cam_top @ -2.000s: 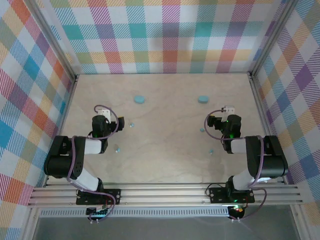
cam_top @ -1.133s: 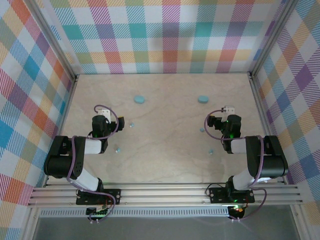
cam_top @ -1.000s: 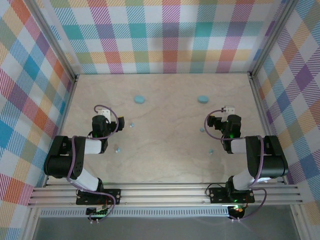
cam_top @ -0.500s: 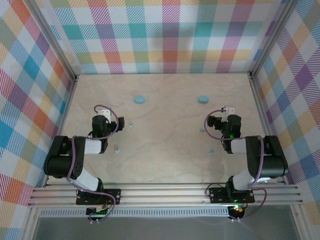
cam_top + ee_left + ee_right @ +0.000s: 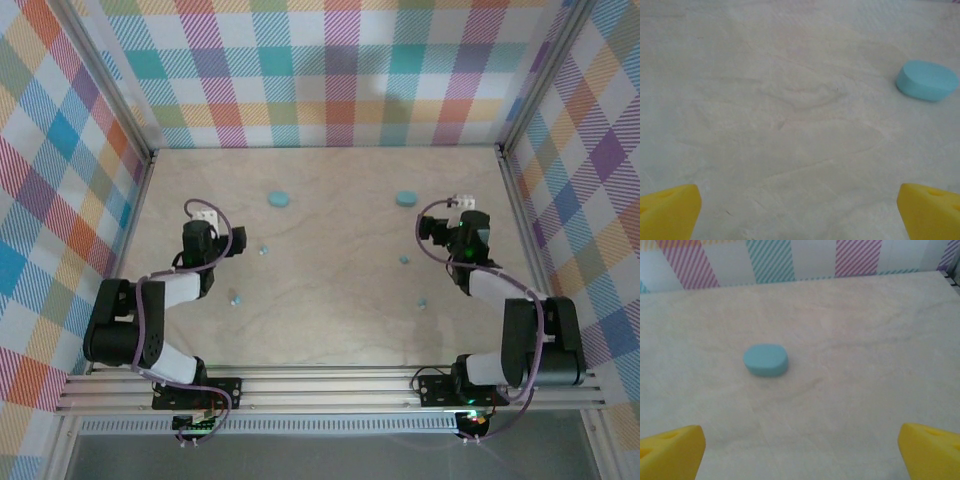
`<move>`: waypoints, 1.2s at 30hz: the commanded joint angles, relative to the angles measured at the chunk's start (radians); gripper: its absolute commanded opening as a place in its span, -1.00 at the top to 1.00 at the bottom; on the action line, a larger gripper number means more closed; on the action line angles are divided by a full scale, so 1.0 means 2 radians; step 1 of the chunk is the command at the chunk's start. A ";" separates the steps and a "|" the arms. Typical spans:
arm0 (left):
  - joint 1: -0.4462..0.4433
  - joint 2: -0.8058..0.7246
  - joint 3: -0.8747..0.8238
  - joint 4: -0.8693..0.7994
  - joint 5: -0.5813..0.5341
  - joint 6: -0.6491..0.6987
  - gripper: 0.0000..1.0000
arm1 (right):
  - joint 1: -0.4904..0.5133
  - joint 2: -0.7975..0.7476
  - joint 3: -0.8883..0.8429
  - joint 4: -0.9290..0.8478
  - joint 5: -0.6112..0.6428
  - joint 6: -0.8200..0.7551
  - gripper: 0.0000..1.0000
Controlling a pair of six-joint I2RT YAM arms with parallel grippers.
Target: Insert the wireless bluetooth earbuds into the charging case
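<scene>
Both arms have reached further out over the table since half a second ago: the left wrist has edged away from its base, the right wrist has moved further towards the back wall, and its elbow has drawn back towards the near rail, while the cases and earbuds lie where they did. The left gripper (image 5: 800,214) stands wide open with nothing in it, its yellow fingertips (image 5: 670,212) at the lower corners of the left wrist view. The right gripper (image 5: 800,452) is spread just as wide and is also empty. The tiny pale blue-teal wireless earbuds (image 5: 264,250) lie loose on the pale marbled tabletop (image 5: 330,335), the first of them right of the left wrist. A second earbud (image 5: 233,297) sits beside the left forearm, a third earbud (image 5: 404,260) left of the right wrist, and a fourth earbud (image 5: 422,304) nearer the bases. The left light-blue oval charging case (image 5: 927,80) lies closed, ahead and to the right of the left claw. The right light-blue oval charging case (image 5: 765,360) lies closed, ahead of the right claw and left of centre. Bare tabletop lies between each claw and its case. Multicoloured plaid walls (image 5: 340,70) close in the sides and back.
</scene>
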 commanded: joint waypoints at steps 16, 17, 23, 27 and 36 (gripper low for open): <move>-0.005 0.210 0.416 -0.320 0.152 -0.166 -0.51 | 0.153 0.238 0.379 -0.318 -0.100 0.088 -0.58; -0.010 0.233 0.443 -0.331 0.149 -0.167 -0.48 | 0.157 0.252 0.385 -0.309 -0.111 0.097 -0.56; -0.027 0.359 0.603 -0.422 0.164 -0.160 -0.32 | 0.177 0.317 0.441 -0.329 -0.121 0.094 -0.53; -0.029 0.426 0.681 -0.462 0.196 -0.158 -0.21 | 0.183 0.339 0.452 -0.334 -0.131 0.096 -0.51; -0.052 0.476 0.721 -0.485 0.229 -0.154 -0.02 | 0.185 0.356 0.455 -0.343 -0.135 0.097 -0.31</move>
